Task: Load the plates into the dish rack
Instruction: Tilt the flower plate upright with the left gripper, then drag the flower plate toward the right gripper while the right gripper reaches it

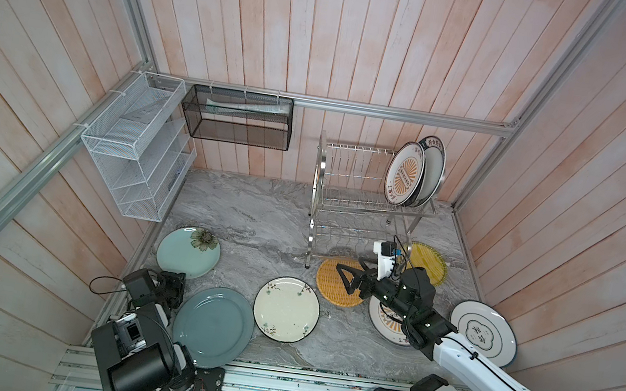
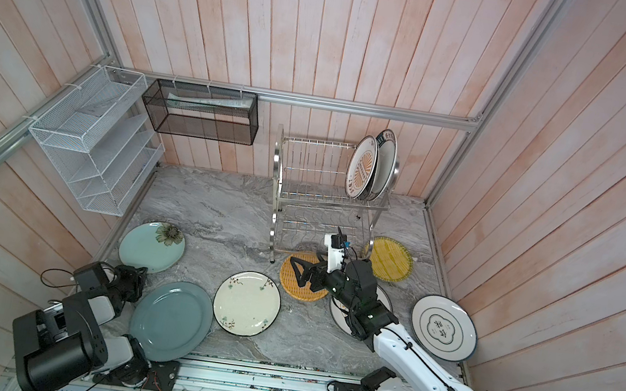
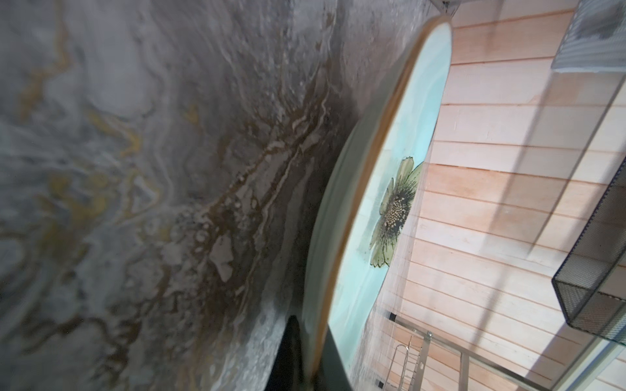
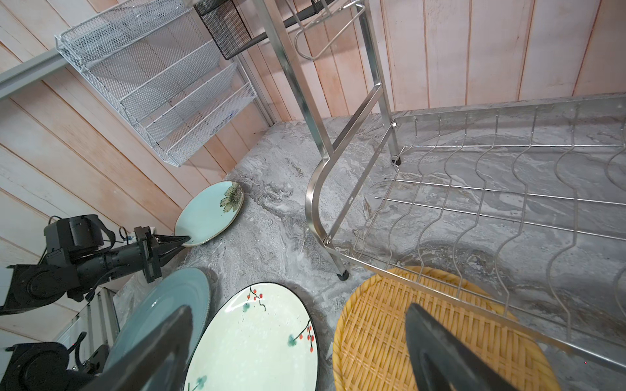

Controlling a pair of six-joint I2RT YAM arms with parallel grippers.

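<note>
While the left gripper (image 4: 181, 241) pinches the near rim of the teal flower plate (image 1: 185, 251), face up at the left of the marble counter (image 1: 257, 217), flower toward the back wall, the right gripper (image 1: 344, 279) hangs spread wide over the orange woven plate (image 1: 324, 290) before the dish rack (image 1: 360, 205).

Bright even light, soft shadows, wall planks (image 1: 32, 37) bowed at edges, tabletop (image 3: 135, 169) blurred beside teal plate (image 3: 399, 142)

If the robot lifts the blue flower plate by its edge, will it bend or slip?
The blue flower plate looks like glazed ceramic, so probably stiff, not bendy. Its shiny rim is pinched only at one edge by the left tool, so it may slip or swing down. It would likely chip on the hard marble table.
</note>
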